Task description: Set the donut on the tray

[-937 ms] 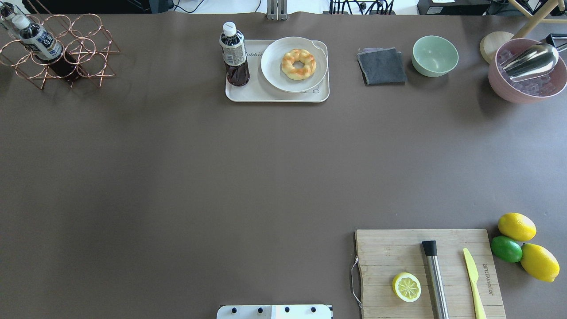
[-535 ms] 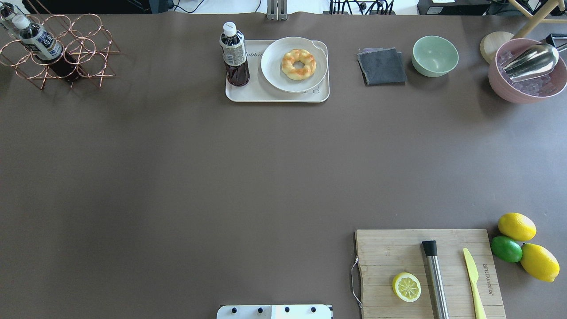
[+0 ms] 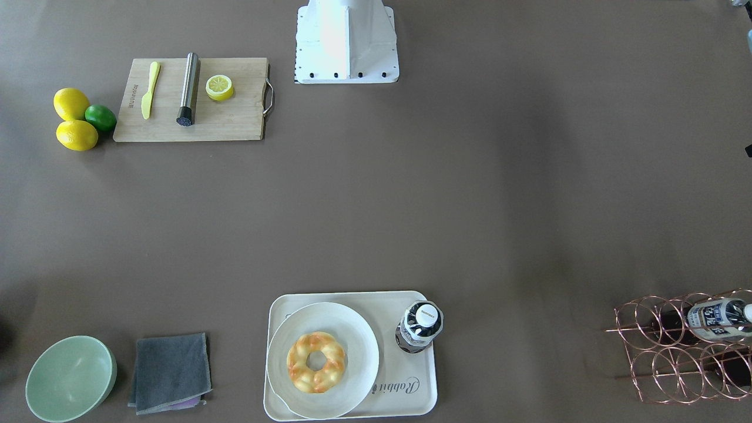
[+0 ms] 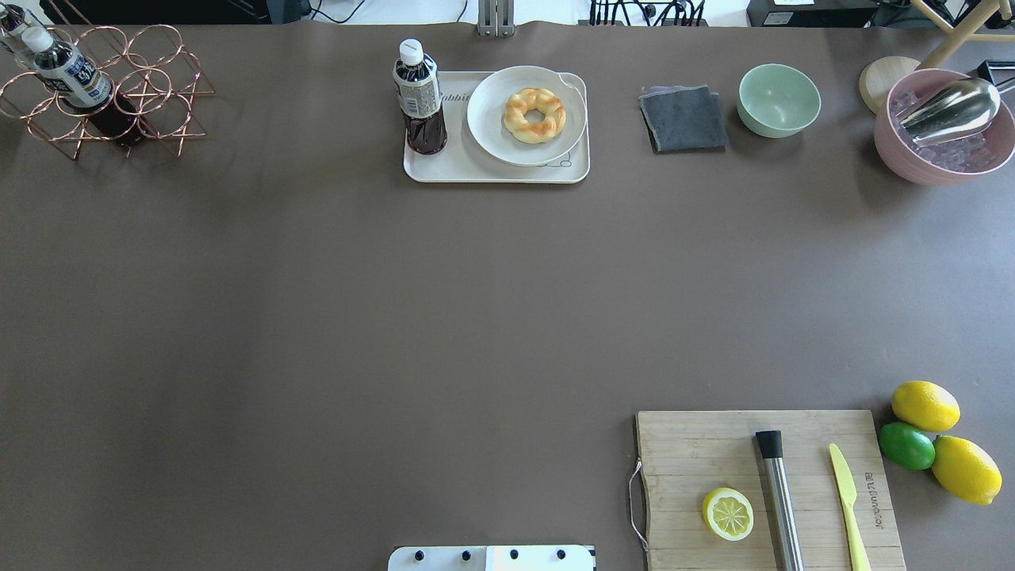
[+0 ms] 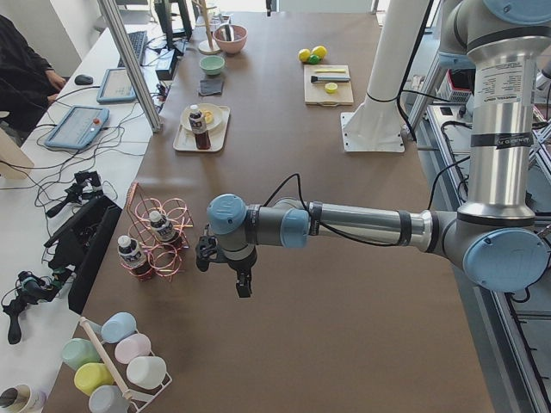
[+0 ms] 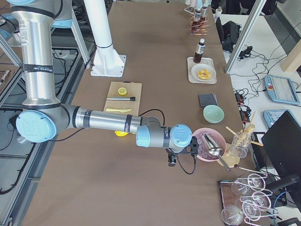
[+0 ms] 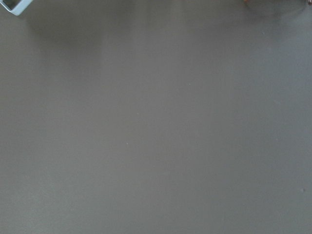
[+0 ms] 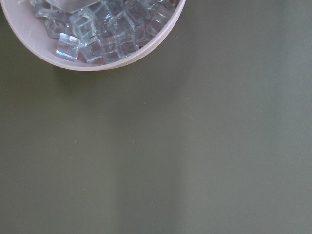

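The donut (image 4: 534,115) lies on a round off-white plate (image 4: 492,131) that stands on the cream tray (image 4: 460,168) at the far middle of the table. It also shows in the front-facing view (image 3: 316,361) on the tray (image 3: 405,396). My left gripper (image 5: 242,288) shows only in the exterior left view, low over bare table by the wire rack, far from the tray. My right gripper (image 6: 172,162) shows only in the exterior right view, beside the pink ice bowl. I cannot tell whether either is open or shut.
A dark drink bottle (image 4: 419,99) stands on the tray's left part. A grey cloth (image 4: 683,119), green bowl (image 4: 779,100) and pink ice bowl (image 4: 944,131) sit to its right. A copper wire rack (image 4: 103,91) is far left. A cutting board (image 4: 765,488) with lemon half lies near right.
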Controlling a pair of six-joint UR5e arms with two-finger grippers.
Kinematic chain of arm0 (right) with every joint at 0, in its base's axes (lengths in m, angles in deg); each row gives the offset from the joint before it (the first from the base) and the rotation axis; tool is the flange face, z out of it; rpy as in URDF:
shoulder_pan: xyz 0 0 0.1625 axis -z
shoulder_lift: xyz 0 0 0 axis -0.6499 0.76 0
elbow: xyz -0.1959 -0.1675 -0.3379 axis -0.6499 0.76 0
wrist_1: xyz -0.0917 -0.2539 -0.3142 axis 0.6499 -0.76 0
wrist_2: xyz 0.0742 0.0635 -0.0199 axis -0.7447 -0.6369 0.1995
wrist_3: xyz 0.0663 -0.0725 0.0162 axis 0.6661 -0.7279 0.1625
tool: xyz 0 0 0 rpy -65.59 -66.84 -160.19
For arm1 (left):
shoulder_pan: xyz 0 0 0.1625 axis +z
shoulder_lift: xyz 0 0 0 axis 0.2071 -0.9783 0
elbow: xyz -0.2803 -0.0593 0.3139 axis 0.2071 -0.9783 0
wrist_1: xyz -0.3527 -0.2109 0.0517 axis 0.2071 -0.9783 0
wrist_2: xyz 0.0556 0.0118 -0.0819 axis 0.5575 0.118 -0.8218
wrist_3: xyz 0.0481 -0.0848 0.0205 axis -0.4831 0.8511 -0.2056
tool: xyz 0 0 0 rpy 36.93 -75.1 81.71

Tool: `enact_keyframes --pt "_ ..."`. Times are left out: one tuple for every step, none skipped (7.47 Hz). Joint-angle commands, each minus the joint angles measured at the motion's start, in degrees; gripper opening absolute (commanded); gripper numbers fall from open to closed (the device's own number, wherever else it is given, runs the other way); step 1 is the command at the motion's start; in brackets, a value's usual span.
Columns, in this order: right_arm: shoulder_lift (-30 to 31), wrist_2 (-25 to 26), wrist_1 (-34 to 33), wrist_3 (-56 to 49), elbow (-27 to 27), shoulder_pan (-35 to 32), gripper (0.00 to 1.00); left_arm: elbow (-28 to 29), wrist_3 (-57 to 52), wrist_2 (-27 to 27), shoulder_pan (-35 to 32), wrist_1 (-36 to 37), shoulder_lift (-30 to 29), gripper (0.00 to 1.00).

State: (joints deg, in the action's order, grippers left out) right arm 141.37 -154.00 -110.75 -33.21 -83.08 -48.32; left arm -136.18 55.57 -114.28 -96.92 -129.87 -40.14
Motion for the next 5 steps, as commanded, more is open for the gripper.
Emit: enact_keyframes --pt "-0.5 0.0 -5.6 0.2 -1.9 -1.8 1.00 -0.8 -1.7 -2.9 -0.8 0.5 1.1 0.98" --pt "-0.1 0.0 -8.3 0.2 -4.2 -2.7 1.00 -1.3 -1.7 -3.1 -1.3 1.0 1.0 0.98" --pt "0.0 0.5 -11.1 0.1 -5.8 -3.0 1.00 -2.2 -1.7 -3.3 -1.4 2.1 1.1 0.98" --pt "0.3 0.9 -11.3 -0.3 -6.0 -3.0 1.00 -4.0 -1.7 -3.5 -1.4 5.9 1.1 0.98" --pt "0.8 2.0 -10.9 -0.6 -6.0 -3.0 1.00 -4.7 -1.8 -3.5 -1.6 7.4 1.1 0.98"
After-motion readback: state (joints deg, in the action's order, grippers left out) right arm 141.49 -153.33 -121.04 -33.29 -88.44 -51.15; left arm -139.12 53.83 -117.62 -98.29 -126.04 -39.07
